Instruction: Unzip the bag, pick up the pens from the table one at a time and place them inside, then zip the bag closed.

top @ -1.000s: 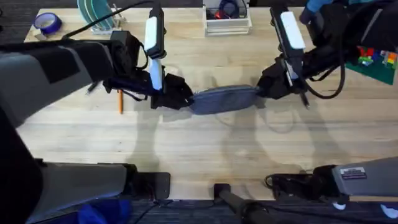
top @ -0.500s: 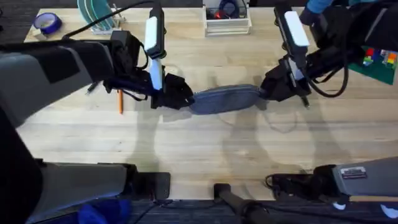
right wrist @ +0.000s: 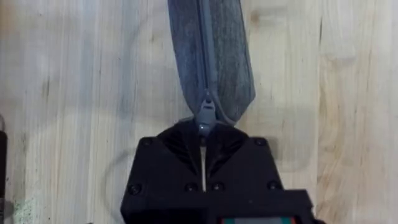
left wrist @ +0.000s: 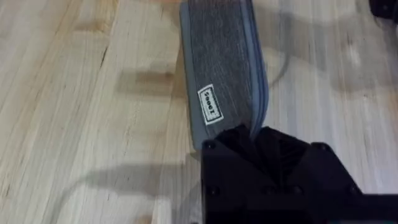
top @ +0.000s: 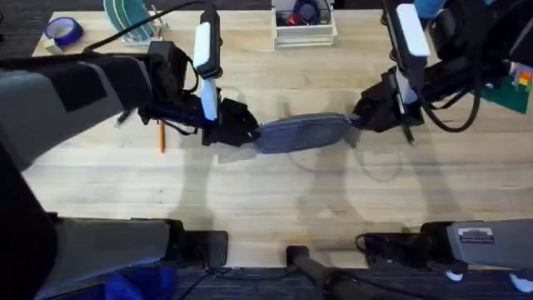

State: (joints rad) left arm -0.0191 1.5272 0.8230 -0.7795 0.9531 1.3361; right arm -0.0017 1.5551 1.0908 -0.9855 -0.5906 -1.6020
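Observation:
The grey-blue bag (top: 301,132) is held up lengthwise above the middle of the table (top: 266,200), its zipper (right wrist: 206,56) still closed along the stretch I can see. My left gripper (top: 248,131) is shut on the bag's left end (left wrist: 227,127), near a white label (left wrist: 209,104). My right gripper (top: 360,122) sits at the bag's right end, shut on the zipper pull (right wrist: 204,116). An orange pen (top: 161,136) lies on the table left of the left gripper. A dark pen (top: 408,135) lies just right of the right gripper.
Along the far edge stand a blue tape roll (top: 63,31), a rack of teal plates (top: 125,15) and a white tray (top: 305,28). A green board with coloured bricks (top: 510,83) sits at the far right. Bare wood lies in front of the bag.
The right arm has shifted a little to the right and away, its gripper staying at the bag's right end. The left arm and the bag have hardly moved.

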